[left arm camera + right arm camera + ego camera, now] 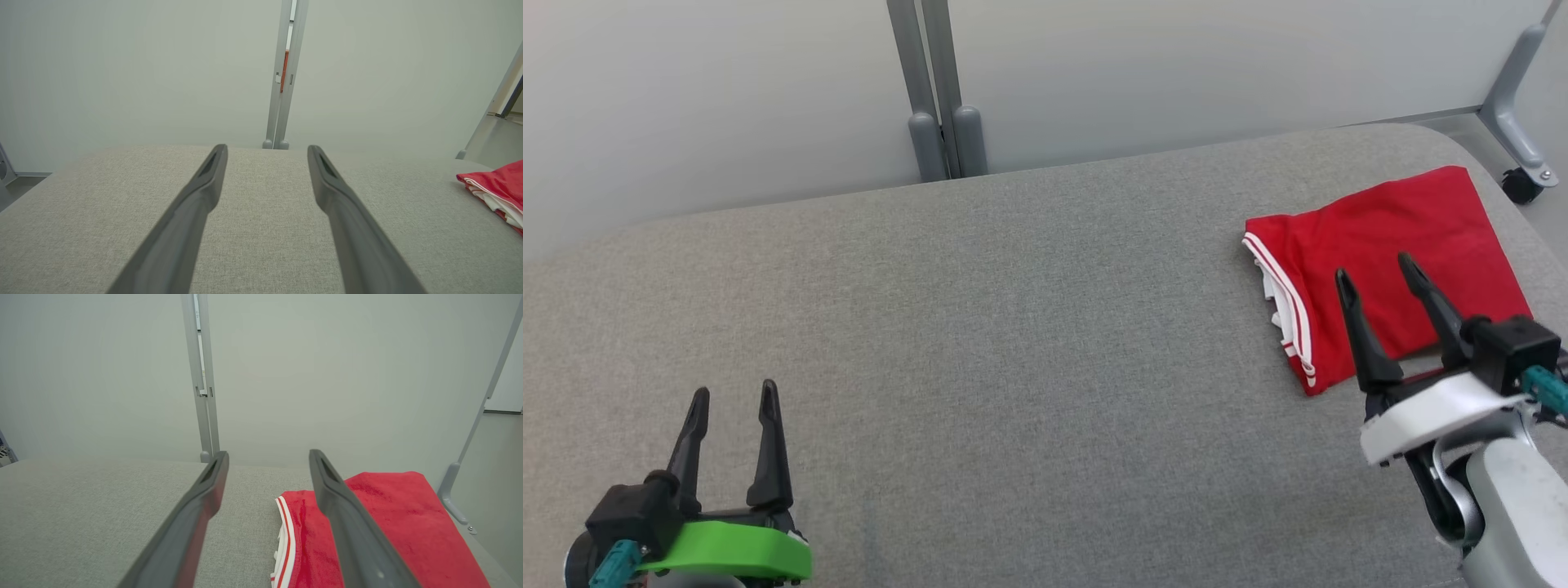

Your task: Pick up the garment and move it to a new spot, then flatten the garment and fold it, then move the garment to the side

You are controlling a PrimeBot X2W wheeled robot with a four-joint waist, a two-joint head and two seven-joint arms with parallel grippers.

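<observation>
Red jersey (1380,229) lying folded into a neat rectangle on the grey fabric table (1013,286), far over on the robot's right and close to that rounded corner. The plain red side faces up, and the white sleeve layers with their red stripes peek out along the edge nearest the middle of the table.

Now the right gripper (1374,266): fingers spread wide, nothing between them, tips showing against the near part of the red cloth. Whether they touch it I can't tell from here. From its own wrist the right gripper (268,453) has the jersey (408,514) under and beyond one finger, with bare table under the other.

Over on the other side, the left gripper (734,389) sits low at the near left, well apart from the cloth. It is just as wide and just as empty. Its wrist camera shows the left gripper (266,148) above bare grey fabric, the jersey (498,183) just a red corner at the far right.

Behind the table stand pale screens on grey posts (939,106), and a small black wheel (1519,184) sits past the far right corner.
</observation>
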